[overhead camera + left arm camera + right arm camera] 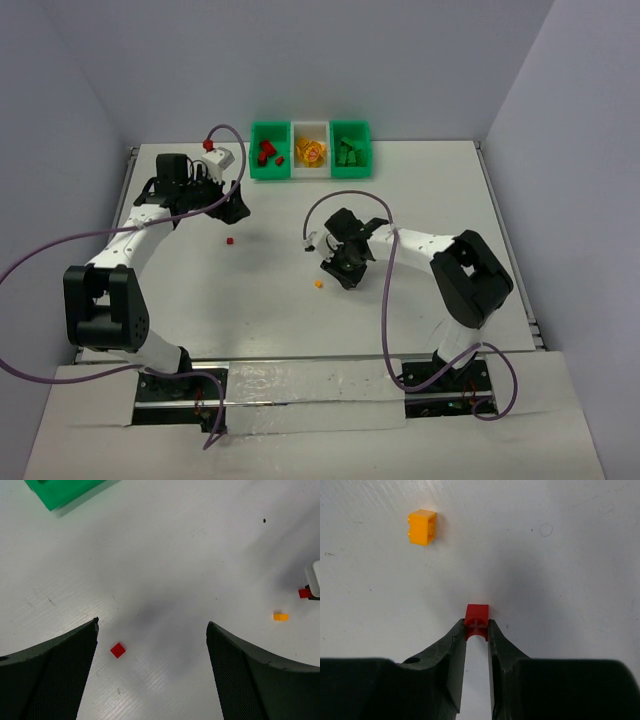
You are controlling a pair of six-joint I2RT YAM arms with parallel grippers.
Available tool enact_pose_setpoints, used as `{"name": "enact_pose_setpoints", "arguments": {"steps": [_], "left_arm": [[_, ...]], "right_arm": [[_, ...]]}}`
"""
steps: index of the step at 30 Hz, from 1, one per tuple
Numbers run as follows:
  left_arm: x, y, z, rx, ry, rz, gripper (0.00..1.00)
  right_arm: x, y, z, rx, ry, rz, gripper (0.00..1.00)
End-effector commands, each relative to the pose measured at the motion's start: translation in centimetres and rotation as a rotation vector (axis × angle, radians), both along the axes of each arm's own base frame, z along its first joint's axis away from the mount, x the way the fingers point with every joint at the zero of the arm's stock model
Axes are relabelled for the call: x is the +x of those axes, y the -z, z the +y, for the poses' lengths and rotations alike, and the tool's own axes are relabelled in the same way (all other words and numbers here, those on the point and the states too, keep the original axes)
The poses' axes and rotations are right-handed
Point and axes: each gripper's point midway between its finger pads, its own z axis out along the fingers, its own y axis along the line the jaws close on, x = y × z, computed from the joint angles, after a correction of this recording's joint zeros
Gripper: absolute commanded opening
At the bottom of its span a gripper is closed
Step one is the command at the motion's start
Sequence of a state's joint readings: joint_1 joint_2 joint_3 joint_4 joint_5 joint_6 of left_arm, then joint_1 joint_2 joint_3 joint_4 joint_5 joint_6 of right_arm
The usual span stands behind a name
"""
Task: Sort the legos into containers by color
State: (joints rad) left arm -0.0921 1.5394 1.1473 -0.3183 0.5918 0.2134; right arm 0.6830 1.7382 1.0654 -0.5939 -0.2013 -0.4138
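Note:
Three joined bins stand at the back: a green one (pixel 266 152) with red legos, a white one (pixel 311 153) with yellow and orange legos, and a green one (pixel 350 152) with green legos. My right gripper (pixel 343 270) (pixel 477 625) is shut on a small red lego (pixel 477 616) just above the table. An orange lego (pixel 318 284) (pixel 422 527) lies loose to its left. My left gripper (pixel 235 206) (pixel 152 625) is open and empty above the table. A small red lego (pixel 230 241) (pixel 118 650) lies below it, close to the left finger (pixel 60 670).
A corner of the left green bin (pixel 65 490) shows at the top left of the left wrist view. The right arm's white camera block (pixel 314 579) and the orange lego (pixel 280 616) show at its right edge. Purple cables loop over both arms.

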Motion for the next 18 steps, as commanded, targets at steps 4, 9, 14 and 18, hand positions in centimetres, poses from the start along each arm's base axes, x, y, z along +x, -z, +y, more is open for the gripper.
{"name": "enact_pose_setpoints", "arguments": {"steps": [4, 9, 14, 18], "left_arm": [[0.8, -0.8, 0.1, -0.015, -0.01, -0.024, 0.94], [1.0, -2.1, 0.5, -0.071, -0.043, -0.023, 0.94], [1.8, -4.3, 1.3, -0.125, -0.125, -0.072, 0.94], [2.2, -6.4, 1.6, -0.198, -0.186, -0.103, 0.94]], "right_arm": [[2.7, -4.3, 2.8, 0.087, -0.042, -0.086, 0.22], [10.8, -11.6, 6.8, 0.262, 0.074, -0.269, 0.1], [21.1, -19.0, 11.6, 0.425, 0.187, -0.545, 0.03], [28.2, -21.6, 14.9, 0.532, 0.269, -0.644, 0.03]]}}
